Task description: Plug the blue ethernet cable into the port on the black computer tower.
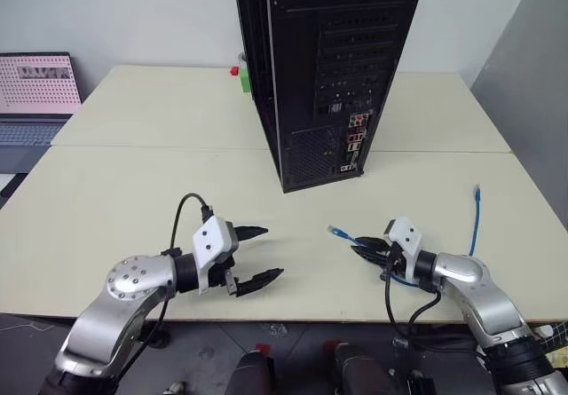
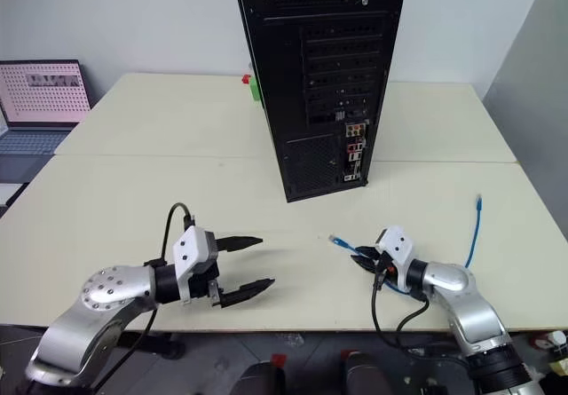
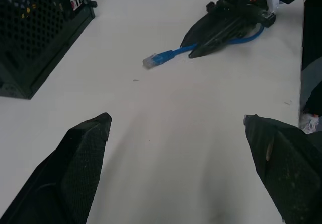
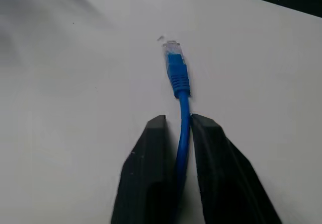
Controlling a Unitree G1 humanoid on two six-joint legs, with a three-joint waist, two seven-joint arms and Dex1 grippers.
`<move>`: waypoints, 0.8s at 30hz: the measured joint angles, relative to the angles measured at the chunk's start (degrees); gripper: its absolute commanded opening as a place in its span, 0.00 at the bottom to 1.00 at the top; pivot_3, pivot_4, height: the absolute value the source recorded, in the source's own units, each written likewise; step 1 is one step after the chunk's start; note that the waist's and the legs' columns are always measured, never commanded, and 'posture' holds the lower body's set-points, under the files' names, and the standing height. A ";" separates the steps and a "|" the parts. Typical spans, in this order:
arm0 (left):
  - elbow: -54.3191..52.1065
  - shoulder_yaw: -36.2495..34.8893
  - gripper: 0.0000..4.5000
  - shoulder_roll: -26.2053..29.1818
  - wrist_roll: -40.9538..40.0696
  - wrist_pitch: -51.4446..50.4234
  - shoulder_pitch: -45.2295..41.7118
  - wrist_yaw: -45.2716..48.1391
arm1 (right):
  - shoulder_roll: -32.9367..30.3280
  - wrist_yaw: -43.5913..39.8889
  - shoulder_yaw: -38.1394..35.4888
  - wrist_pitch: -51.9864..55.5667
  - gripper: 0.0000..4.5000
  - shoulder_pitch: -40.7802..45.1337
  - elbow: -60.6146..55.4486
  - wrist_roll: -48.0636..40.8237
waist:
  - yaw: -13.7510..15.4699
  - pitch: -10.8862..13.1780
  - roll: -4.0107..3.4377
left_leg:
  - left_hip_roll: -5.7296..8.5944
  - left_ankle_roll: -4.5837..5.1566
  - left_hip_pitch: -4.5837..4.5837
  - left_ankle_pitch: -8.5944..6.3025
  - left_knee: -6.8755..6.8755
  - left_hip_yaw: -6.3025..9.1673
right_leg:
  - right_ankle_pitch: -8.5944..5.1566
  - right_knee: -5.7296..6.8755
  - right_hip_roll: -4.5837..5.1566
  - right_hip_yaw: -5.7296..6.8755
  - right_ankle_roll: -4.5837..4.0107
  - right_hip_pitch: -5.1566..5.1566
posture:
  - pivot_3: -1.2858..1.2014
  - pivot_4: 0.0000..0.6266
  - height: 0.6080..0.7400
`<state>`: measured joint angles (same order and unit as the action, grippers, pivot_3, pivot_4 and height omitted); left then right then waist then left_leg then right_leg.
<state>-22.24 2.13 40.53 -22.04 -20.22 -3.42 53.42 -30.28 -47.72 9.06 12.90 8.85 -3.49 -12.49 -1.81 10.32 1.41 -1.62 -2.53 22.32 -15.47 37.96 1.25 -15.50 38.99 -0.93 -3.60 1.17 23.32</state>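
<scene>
Pickup step: right claw closing on blue ethernet cable just behind its clear plug, low over bench. Left claw wide, empty. Next: lift, aim plug at port on black computer tower, prob. needs regrip.

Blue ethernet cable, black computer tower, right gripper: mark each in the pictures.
blue ethernet cable [image 4: 176,73]: right wrist view, on the blue boot behind its clear plug.
black computer tower [image 1: 306,151]: left eye view, on the mesh vent.
right gripper [image 1: 358,251]: left eye view, between its fingertips.
</scene>
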 measured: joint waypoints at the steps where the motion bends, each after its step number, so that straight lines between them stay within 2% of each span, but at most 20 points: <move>1: 1.55 0.59 1.00 -0.32 0.50 0.83 -1.49 0.52 | -0.09 -0.65 0.26 0.17 0.01 0.20 -0.44 -0.01 | -0.06 0.00 0.00 | -0.03 0.00 0.00 0.00 0.00 0.01 | 0.00 0.00 -0.01 0.00 -0.01 0.00 | 0.52 0.24 1.00; 8: 7.39 4.15 1.00 -0.35 1.42 3.54 -6.75 5.68 | -1.75 -4.73 2.04 4.12 0.01 2.30 -9.04 -1.79 | -0.03 0.00 0.00 | -0.03 0.00 0.02 0.00 0.01 0.05 | 0.00 0.00 -0.01 0.02 0.00 0.01 | 0.52 0.24 1.00; 17: 11.15 6.59 1.00 -2.03 1.65 4.07 -12.12 10.49 | -3.70 -7.50 3.69 7.93 0.01 4.88 -14.32 -2.76 | -0.02 0.00 0.01 | -0.01 0.00 0.05 0.00 0.03 0.05 | 0.00 0.00 -0.01 0.06 0.00 0.01 | 0.52 0.24 1.00; 20: 11.27 6.63 0.90 -1.96 0.62 2.77 -12.97 12.53 | -4.25 -7.81 3.75 8.10 0.00 5.39 -14.44 -2.73 | -0.03 0.01 0.01 | -0.02 0.00 0.05 0.00 0.03 0.05 | 0.00 0.00 -0.02 0.07 0.00 0.01 | 0.52 0.24 1.00; 24: 11.63 7.27 0.71 -1.74 0.53 1.31 -13.72 13.95 | -4.26 -8.21 4.50 8.33 0.00 6.06 -15.38 -2.73 | -0.03 0.00 0.01 | -0.01 0.00 0.05 0.00 0.03 0.05 | 0.00 0.00 -0.02 0.07 0.01 0.01 | 0.52 0.24 1.00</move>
<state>-10.62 9.40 38.80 -21.52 -18.91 -17.14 67.36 -34.54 -55.94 13.57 21.23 14.91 -18.87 -15.22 -1.84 10.33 1.42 -1.64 -2.53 22.38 -15.47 37.99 1.31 -15.50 38.99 -0.95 -3.53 1.17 23.32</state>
